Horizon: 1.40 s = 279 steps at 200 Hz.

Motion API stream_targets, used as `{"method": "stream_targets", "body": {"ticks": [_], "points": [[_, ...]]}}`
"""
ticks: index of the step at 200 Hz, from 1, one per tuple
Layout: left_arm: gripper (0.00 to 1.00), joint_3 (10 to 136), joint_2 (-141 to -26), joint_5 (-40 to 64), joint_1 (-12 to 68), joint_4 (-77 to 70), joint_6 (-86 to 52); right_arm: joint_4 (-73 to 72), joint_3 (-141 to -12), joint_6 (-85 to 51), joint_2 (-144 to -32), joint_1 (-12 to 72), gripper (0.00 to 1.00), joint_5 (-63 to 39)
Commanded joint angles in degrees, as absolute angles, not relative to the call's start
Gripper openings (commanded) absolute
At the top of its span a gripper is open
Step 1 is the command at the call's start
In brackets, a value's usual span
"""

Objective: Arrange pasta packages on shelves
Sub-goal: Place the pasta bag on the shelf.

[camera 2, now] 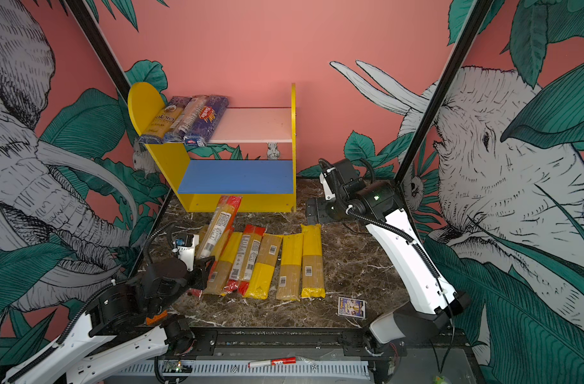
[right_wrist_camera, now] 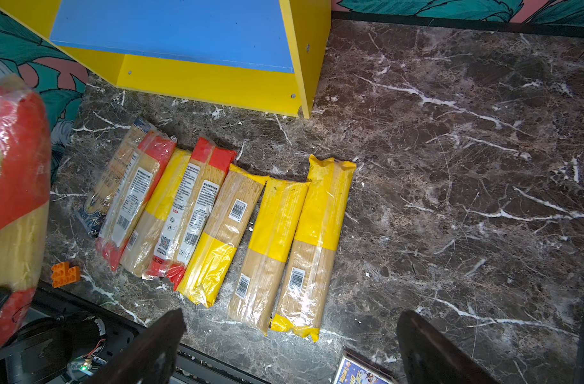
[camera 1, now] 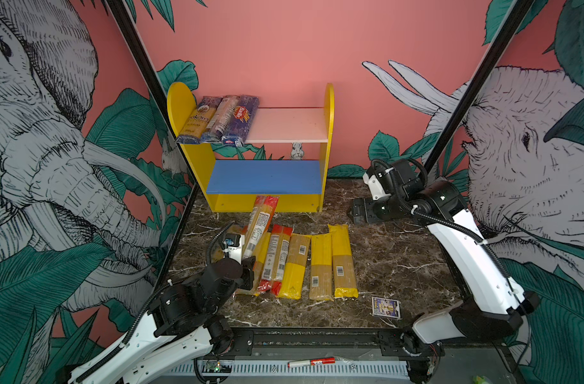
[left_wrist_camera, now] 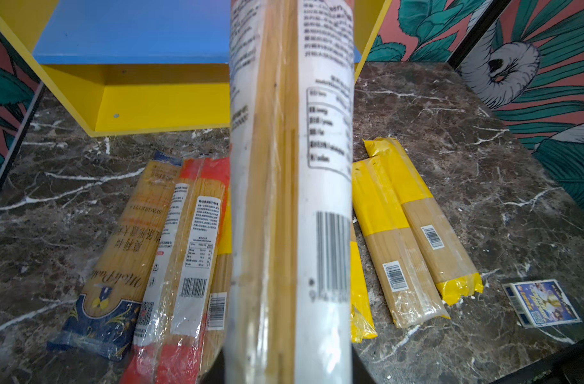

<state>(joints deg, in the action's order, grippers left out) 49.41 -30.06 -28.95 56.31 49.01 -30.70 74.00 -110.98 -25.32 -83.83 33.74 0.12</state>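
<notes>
1. Red-ended pasta packet (camera 1: 260,226) is in L gripper (camera 1: 249,267), jaws narrow, clamped on its near end. It tilts up off the marble table (camera 1: 400,259), tip toward the shelves (camera 1: 327,149) at frame centre.
2. R gripper (camera 1: 360,214) gapes wide, holds nothing, centre-right beside shelves.
3. Three blue-ended packets (camera 1: 217,119) lie on left part of pink upper board (camera 1: 287,124). Blue lower board (camera 1: 264,176) bare. Abt seven loose packets (camera 1: 320,266) in a row, lower centre.
4. Step, my read: carry phase. Next needs lift + level, then slide lengthwise onto a board, clearing front edge.
</notes>
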Motion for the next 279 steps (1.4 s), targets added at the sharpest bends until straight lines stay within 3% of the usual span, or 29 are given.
{"method": "stream_targets", "body": {"ticks": [1,68,112,145,170,233,279], "points": [[0.00,55.97,-28.93,-34.35,56.09,37.71,-23.87,74.85,-113.53,-25.19,-84.05,33.40,0.99,0.16],[0.00,73.90,-41.29,-37.35,56.07,34.27,-8.36,77.44,-121.07,-23.65,-87.27,32.55,0.99,1.45],[0.00,90.06,-56.13,-41.05,53.85,31.38,3.27,76.66,-124.18,-23.48,-89.20,30.98,0.99,1.43],[0.00,103.33,-67.47,-24.78,36.54,32.81,-1.44,75.25,-127.97,-23.23,-92.39,29.51,0.99,0.83],[0.00,114.05,-77.54,-16.96,28.88,34.92,-3.90,75.34,-132.61,-22.27,-95.70,28.84,0.99,1.30],[0.00,141.49,-99.31,-8.72,21.34,39.44,-4.96,75.87,-140.98,-20.37,-101.61,28.21,0.99,2.46],[0.00,150.79,-107.43,-4.33,17.06,38.69,-8.58,74.88,-141.41,-21.61,-103.46,26.28,0.99,2.29]]}}
